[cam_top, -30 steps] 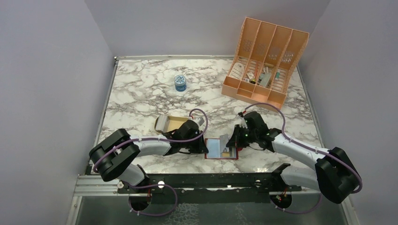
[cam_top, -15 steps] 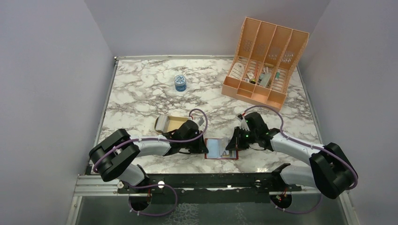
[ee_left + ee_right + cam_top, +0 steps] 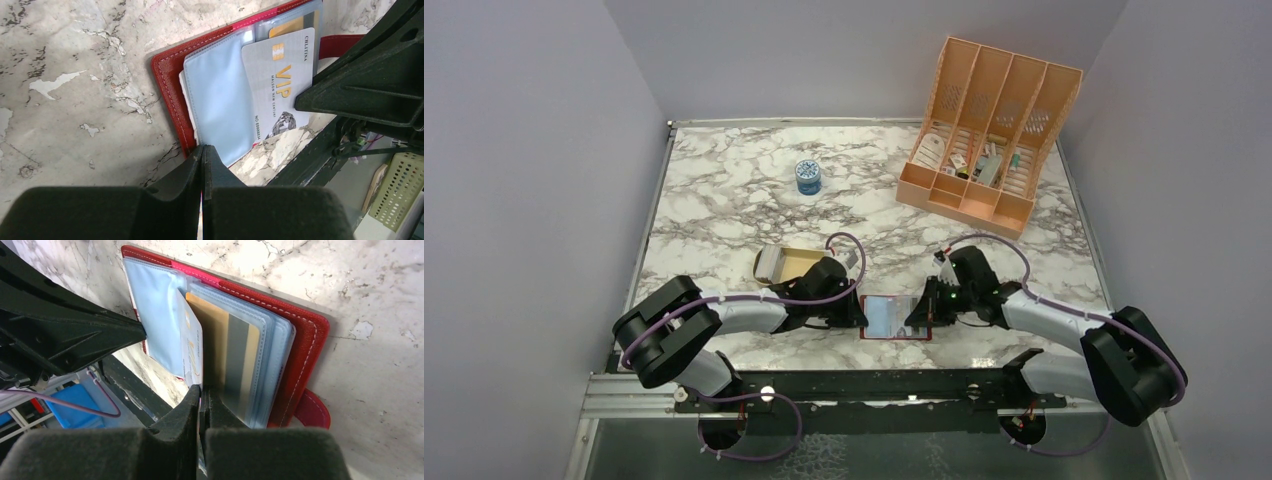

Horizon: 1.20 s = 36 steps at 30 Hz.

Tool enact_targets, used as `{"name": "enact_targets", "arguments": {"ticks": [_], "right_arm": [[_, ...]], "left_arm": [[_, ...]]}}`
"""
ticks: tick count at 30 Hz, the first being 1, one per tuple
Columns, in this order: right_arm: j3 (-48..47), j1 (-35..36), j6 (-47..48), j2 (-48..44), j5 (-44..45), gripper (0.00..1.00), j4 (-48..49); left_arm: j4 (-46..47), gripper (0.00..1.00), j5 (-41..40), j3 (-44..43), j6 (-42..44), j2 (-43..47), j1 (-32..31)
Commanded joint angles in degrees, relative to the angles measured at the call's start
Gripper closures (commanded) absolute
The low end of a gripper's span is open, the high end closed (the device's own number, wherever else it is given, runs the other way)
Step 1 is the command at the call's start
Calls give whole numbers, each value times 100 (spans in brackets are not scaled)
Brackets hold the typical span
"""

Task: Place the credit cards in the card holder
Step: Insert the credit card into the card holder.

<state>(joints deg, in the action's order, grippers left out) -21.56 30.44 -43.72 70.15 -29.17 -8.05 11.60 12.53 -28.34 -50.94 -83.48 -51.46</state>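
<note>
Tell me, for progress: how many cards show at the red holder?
2: silver VIP card in the right gripper, gold card sleeved in the holder. Others may be hidden.

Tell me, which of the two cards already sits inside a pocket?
The gold card with the grey stripe, behind a clear sleeve of the red card holder. The silver VIP card is outside, pinched by the right gripper.

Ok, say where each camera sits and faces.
Top external: above, behind the bases, facing down at the table; both arms show, left gripper and right gripper flanking the card holder.
Left wrist: left arm, facing the card holder's edge past its shut fingers.
Right wrist: right arm, facing the VIP card pinched in its shut fingers.
Shared: both wrist views show card holder and VIP card.
</note>
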Motion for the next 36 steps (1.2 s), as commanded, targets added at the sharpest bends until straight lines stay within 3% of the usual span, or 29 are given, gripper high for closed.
{"name": "enact_targets", "arguments": {"ticks": [1, 36], "right_arm": [[202, -3, -177, -188, 209, 99, -13], [371, -3, -221, -272, 759, 99, 92]], "left_arm": [[-218, 94, -234, 178, 24, 60, -36], [-104, 94, -261, 196, -74, -39, -118]]}}
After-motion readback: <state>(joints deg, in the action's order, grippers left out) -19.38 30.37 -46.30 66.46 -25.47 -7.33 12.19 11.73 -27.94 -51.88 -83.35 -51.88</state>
